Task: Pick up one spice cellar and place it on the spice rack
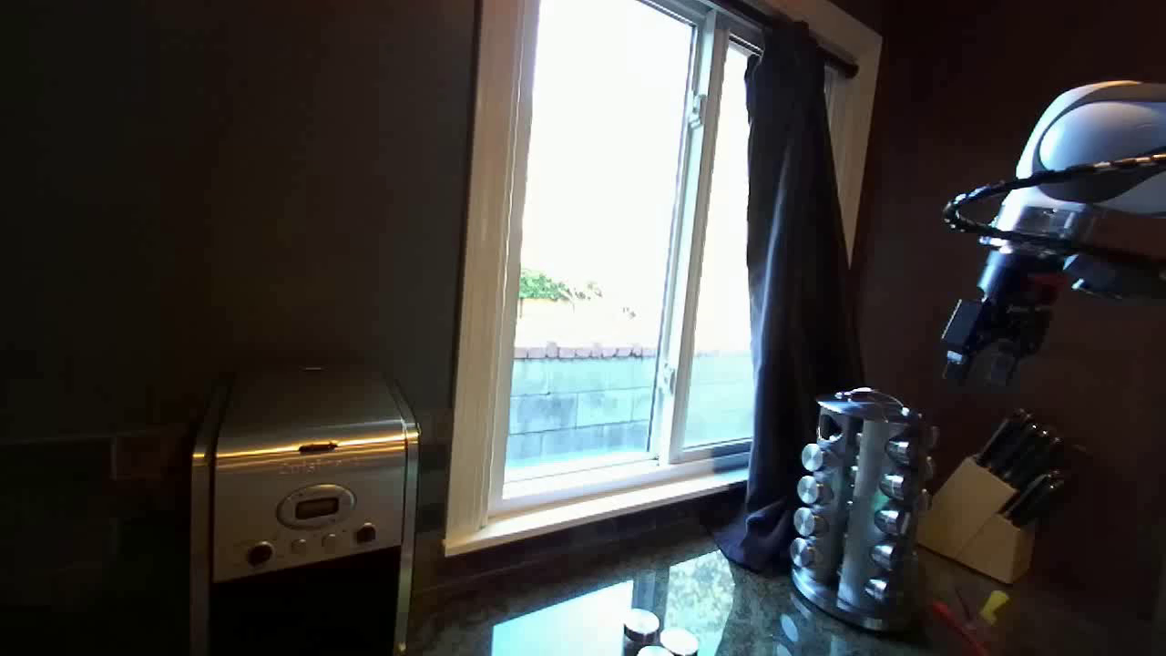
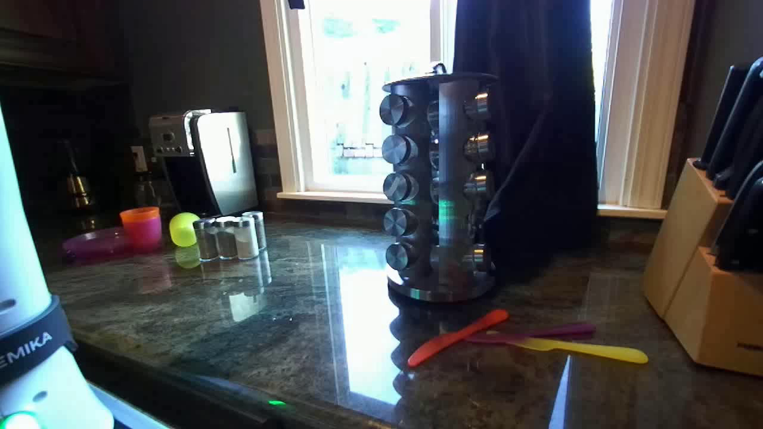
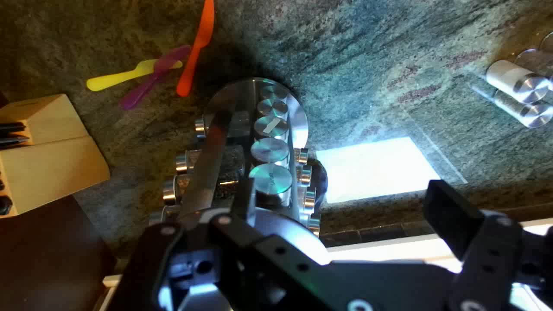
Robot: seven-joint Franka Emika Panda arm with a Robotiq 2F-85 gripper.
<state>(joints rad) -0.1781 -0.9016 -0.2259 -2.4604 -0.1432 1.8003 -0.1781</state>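
The spice rack (image 1: 858,519) is a silvery tiered carousel with shiny-lidded jars. It stands upright on the dark stone counter and also shows in an exterior view (image 2: 451,185) and the wrist view (image 3: 299,123). Several loose spice cellars (image 2: 226,238) with metal lids stand grouped on the counter, away from the rack. Some show at the bottom edge of an exterior view (image 1: 642,625) and at the right edge of the wrist view (image 3: 514,81). My gripper (image 1: 980,369) is raised above counter height near the rack. In the wrist view its jaws (image 3: 345,201) are wide open with nothing between them.
A wooden knife block (image 2: 685,256) stands beside the rack. Orange (image 2: 459,338), purple (image 2: 566,330) and yellow (image 2: 596,351) plastic knives lie before it. A dark curtain (image 1: 802,255) hangs behind. A steel appliance (image 2: 226,161), cups (image 2: 142,229) and a purple plate (image 2: 89,243) stand farther off.
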